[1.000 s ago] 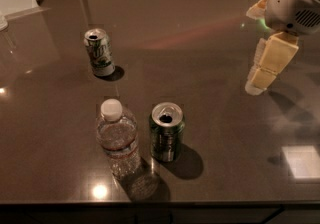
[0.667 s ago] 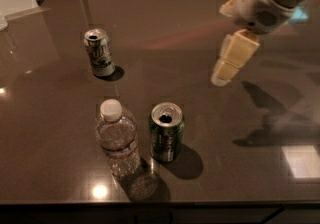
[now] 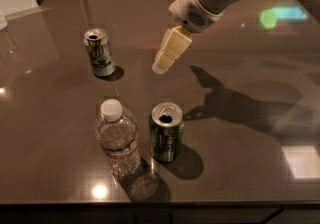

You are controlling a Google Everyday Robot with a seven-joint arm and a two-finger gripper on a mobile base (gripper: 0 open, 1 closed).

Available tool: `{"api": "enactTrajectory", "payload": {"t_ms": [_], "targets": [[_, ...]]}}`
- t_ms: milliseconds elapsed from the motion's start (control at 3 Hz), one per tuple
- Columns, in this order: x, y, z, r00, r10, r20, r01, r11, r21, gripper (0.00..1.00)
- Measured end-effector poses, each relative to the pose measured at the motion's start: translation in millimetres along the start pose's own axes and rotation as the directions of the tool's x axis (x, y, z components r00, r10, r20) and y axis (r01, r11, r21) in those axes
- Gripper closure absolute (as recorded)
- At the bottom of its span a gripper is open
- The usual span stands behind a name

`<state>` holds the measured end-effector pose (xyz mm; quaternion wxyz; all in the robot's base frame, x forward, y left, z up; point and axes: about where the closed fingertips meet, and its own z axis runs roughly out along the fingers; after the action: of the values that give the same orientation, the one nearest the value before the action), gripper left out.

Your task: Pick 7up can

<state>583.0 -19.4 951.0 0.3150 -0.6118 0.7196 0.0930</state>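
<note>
The 7up can (image 3: pixel 99 52) stands upright at 9 o'clock from the gripper (image 3: pixel 161 65), apart. Nobody can tell whether it's open or closed.

A dark green can (image 3: pixel 166 138), top opened, stands upright near the desk's (image 3: pixel 240 185) front edge. Just left of it stands a clear plastic water bottle (image 3: pixel 119 143) with a white cap. The gripper (image 3: pixel 159 69) hangs over the desk's middle.
</note>
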Motion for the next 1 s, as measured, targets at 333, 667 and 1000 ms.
{"api": "enactTrajectory", "payload": {"t_ms": [333,667,1000], "targets": [[-30.3,-4.1,37.7,0.998,0.021,0.066,-0.019,0.9993,-0.031,0.00],[-60.7,-9.0,84.2,0.989,0.051,0.141,-0.041,0.9966,-0.071,0.00],[-88.8,-8.2,123.2,0.975,0.075,0.210,-0.052,0.9921,-0.115,0.00]]}}
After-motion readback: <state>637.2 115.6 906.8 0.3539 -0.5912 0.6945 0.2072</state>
